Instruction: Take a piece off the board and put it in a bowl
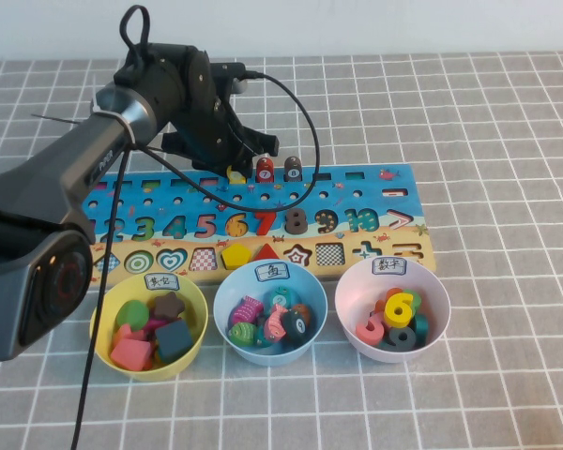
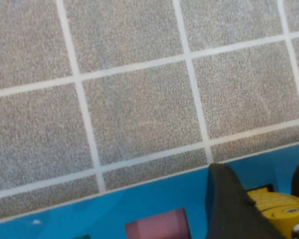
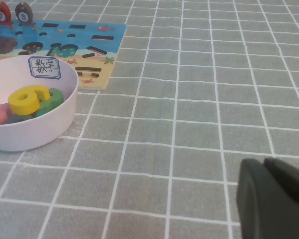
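The left gripper (image 1: 233, 167), upper centre of the high view, has its fingers set narrow around the yellow piece (image 1: 235, 174) at the board's (image 1: 394, 202) top edge; the wrist view suggests contact, though only partly. The light blue bowl (image 1: 227, 295) sits lower centre. The right gripper (image 3: 269, 199) is off the high view, fingers closed together. A shallow grip could drop the piece, or nudge the red block (image 1: 265, 169) just beside it.

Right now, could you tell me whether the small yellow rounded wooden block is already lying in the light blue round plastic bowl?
No, the small yellow rounded wooden block sits on the board's far edge at the left gripper; the right gripper rests apart.
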{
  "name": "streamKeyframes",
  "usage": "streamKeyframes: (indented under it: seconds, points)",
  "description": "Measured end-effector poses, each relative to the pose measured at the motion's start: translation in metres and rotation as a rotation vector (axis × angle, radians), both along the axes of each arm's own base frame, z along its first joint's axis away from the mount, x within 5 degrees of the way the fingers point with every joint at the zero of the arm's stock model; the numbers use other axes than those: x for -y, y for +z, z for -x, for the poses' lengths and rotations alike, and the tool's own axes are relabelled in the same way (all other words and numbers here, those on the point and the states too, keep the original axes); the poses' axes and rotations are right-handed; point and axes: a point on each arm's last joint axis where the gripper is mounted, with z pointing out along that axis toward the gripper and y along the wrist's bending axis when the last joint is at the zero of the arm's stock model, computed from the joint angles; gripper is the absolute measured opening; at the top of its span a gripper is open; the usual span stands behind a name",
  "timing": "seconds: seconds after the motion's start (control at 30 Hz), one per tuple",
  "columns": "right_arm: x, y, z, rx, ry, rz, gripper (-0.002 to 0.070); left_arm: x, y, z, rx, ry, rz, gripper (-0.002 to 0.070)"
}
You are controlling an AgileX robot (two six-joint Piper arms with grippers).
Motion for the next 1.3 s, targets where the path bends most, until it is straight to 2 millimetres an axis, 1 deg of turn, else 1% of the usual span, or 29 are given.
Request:
streamKeyframes:
  seconds: [0.17, 0.77, 0.93, 1.13, 1.3]
  points:
    - [0.000, 0.000, 0.000, 0.000, 0.000, 0.000, -0.0017, 0.000, 0.000, 0.000, -0.002, 0.000, -0.001, 0.0207]
    - [0.000, 0.000, 0.000, 0.000, 0.000, 0.000, -0.0017, 0.000, 0.000, 0.001, -0.011, -0.001, -0.004, 0.0203]
    - [0.000, 0.000, 0.000, 0.000, 0.000, 0.000, -0.0017, 0.000, 0.003, 0.001, -0.015, -0.002, -0.006, 0.0202]
    - [0.000, 0.000, 0.000, 0.000, 0.000, 0.000, -0.0017, 0.000, 0.013, 0.000, -0.004, -0.004, -0.002, 0.0202]
    - [0.000, 0.000, 0.000, 0.000, 0.000, 0.000, -0.0017, -0.001, 0.014, 0.002, -0.018, -0.009, -0.018, 0.0202]
